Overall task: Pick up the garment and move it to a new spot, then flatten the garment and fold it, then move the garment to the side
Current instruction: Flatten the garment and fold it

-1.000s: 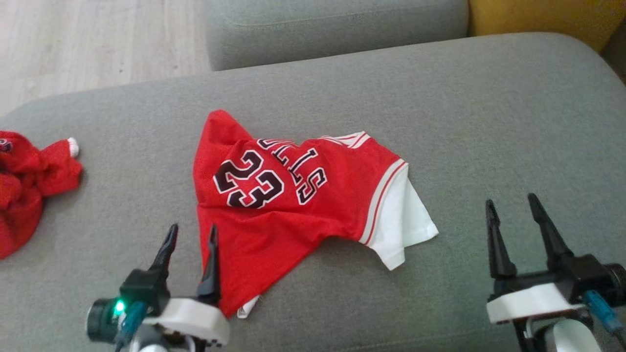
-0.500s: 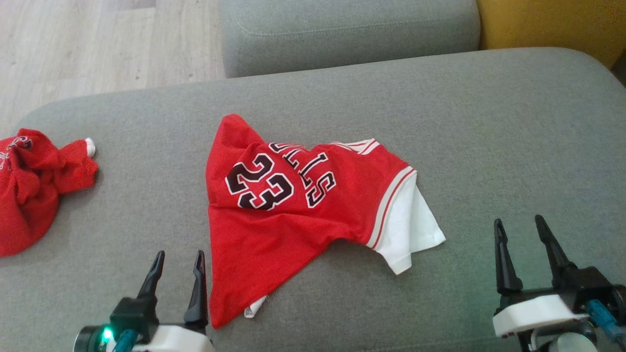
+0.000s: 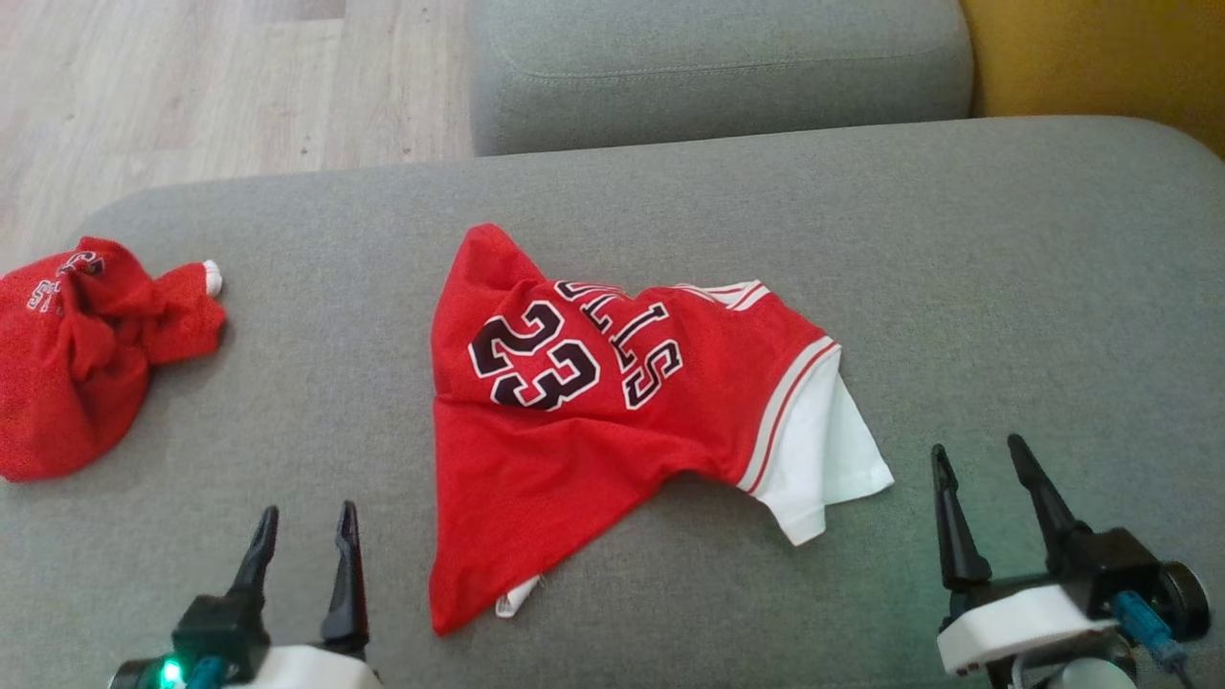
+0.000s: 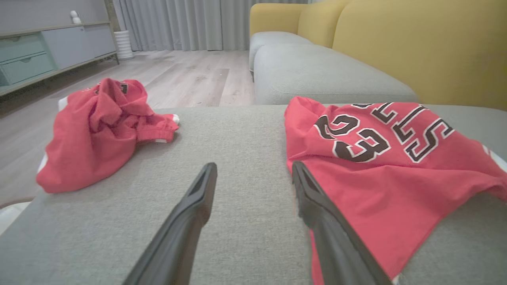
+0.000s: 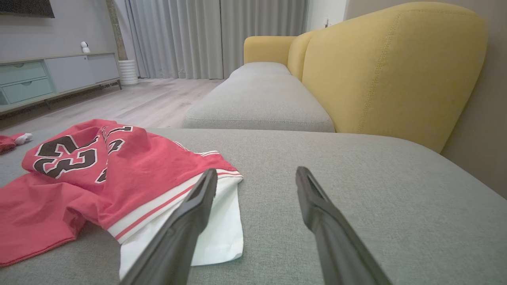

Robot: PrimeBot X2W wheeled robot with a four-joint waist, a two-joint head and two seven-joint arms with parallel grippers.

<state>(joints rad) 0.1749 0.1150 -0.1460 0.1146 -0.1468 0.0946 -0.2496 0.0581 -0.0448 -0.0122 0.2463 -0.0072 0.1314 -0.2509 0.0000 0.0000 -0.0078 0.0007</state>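
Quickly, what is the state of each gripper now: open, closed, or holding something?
Left gripper: open, holding nothing, just left of the jersey.
Right gripper: open, holding nothing.

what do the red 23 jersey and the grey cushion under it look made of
Red jersey: probably thin sports mesh, matte; it drapes in soft folds and shows a faint dotted texture. Grey cushion: likely woven upholstery cloth, matte, with a fine flecked weave up close.
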